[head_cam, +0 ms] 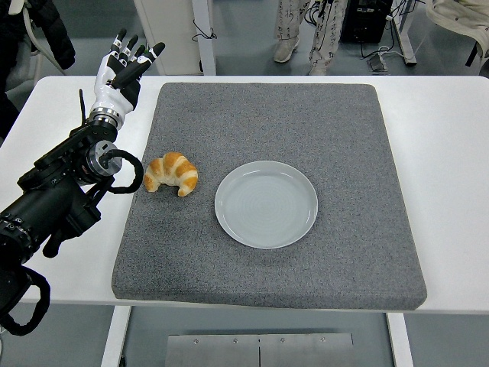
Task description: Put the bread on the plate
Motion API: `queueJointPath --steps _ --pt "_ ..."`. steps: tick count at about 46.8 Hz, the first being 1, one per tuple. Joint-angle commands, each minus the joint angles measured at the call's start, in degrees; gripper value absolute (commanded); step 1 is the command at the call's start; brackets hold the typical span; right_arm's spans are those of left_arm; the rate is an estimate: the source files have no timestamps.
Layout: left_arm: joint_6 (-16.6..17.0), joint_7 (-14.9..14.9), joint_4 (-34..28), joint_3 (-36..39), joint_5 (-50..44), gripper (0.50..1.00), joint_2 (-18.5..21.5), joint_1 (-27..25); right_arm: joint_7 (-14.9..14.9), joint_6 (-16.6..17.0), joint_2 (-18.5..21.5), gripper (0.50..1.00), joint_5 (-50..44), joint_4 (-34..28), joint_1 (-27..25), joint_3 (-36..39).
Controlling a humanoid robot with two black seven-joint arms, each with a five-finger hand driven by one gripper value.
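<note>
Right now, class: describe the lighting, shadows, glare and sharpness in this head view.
Head view: even, soft overhead light; the croissant casts only a faint shadow on the grey mat; the plate shows mild sheen, no harsh glare; the left hand and table are sharp, without visible blur.

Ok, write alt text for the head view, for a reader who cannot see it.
A croissant lies on a grey mat just left of an empty pale plate, not touching it. The robot's left hand is raised with fingers spread beyond the mat's far left corner, holding nothing. A person's legs show behind the white table.
</note>
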Motion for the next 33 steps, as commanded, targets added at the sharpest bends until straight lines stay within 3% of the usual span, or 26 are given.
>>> queueJointPath --steps 1,33 --pt "0.0 0.0 0.1 0.0 0.0 1.000 0.1 -0.1 0.0 0.0 0.0 1.000 0.0 0.1 0.0 0.0" --pt "0.0 0.1 0.0 0.5 0.4 1.000 0.2 -0.6 0.0 0.0 0.0 1.000 0.0 0.0 0.0 0.1"
